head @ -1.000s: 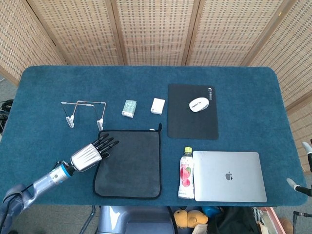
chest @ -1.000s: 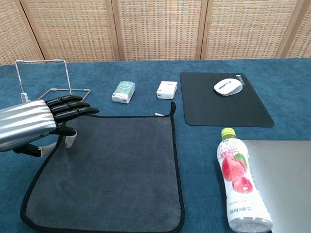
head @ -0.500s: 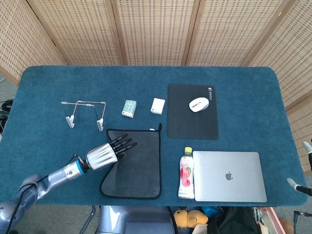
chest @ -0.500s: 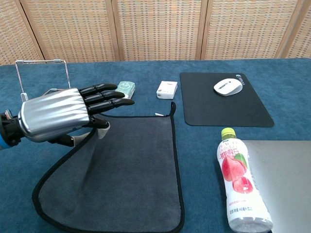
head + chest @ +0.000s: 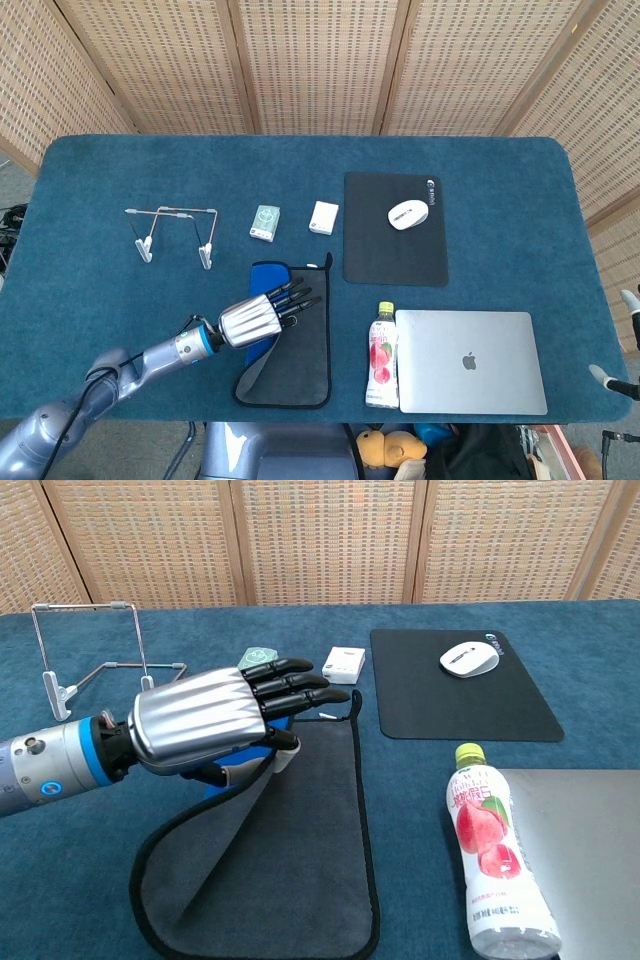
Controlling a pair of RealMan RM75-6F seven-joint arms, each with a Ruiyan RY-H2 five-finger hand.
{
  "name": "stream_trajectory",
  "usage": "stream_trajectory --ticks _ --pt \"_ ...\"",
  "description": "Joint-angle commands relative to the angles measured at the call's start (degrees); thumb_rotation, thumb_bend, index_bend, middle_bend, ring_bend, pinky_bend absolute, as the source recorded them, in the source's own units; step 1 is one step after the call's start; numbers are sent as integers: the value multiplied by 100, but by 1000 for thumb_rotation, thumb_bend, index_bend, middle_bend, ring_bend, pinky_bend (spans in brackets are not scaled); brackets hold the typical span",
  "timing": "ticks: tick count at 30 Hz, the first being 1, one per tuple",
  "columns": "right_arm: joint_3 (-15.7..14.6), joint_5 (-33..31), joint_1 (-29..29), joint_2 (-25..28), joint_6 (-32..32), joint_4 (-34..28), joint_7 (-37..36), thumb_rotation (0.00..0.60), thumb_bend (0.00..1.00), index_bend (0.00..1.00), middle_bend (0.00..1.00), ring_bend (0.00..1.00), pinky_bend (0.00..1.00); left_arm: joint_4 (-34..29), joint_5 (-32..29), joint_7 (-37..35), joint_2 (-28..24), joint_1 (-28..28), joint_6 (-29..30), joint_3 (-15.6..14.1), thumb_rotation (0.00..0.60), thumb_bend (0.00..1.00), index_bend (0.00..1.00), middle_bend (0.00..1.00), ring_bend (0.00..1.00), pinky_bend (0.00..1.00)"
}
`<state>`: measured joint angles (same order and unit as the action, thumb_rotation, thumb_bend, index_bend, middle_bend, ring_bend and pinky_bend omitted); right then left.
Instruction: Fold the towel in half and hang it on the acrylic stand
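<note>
A dark grey towel (image 5: 300,345) with a black hem lies at the table's near edge, partly folded. Its left side is lifted and turned over to the right, showing a blue underside (image 5: 265,275). My left hand (image 5: 262,315) grips that raised left edge, fingers stretched out toward the right above the towel. From the chest view, the towel (image 5: 310,820) slopes up to the left hand (image 5: 215,720), its edge caught under the fingers. The stand (image 5: 172,232), a thin silver frame, sits to the far left of the towel, upright and bare (image 5: 90,650). My right hand's fingertips show at the right edge of the head view.
A peach drink bottle (image 5: 382,355) lies beside a shut silver laptop (image 5: 470,362) right of the towel. Behind them lies a black mouse pad (image 5: 395,250) with a white mouse (image 5: 407,214). A green box (image 5: 264,222) and a white box (image 5: 324,217) sit behind the towel.
My left hand has moved right across the towel, carrying its left edge up and over. The towel's footprint has narrowed and the blue underside now shows.
</note>
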<state>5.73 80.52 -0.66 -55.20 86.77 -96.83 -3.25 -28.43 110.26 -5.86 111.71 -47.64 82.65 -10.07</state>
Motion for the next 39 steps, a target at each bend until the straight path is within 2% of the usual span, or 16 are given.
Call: stream_trajectory --ticks 1,22,30,37,39 --pt "4 -18 2 -2 -7 3 8 600 0 0 0 0 0 67 -32 -103 128 -94 -87 28 600 501 669 0 0 0" --pt "46 -199 37 -15 -129 61 10 600 0 0 0 0 0 613 -392 -317 939 -531 -732 256 600 500 664 0 0 0" --pt "55 -240 54 -15 -178 81 -7 600 0 0 0 0 0 685 -477 -226 1110 -685 -952 269 600 494 609 0 0 0" --pt "63 -268 49 -1 -187 85 -46 600 0 0 0 0 0 737 -610 -93 1238 -838 -1200 355 600 492 600 0 0 0" --pt "65 -275 48 1 -193 92 -64 600 0 0 0 0 0 730 -637 -48 1268 -867 -1239 368 600 472 564 0 0 0"
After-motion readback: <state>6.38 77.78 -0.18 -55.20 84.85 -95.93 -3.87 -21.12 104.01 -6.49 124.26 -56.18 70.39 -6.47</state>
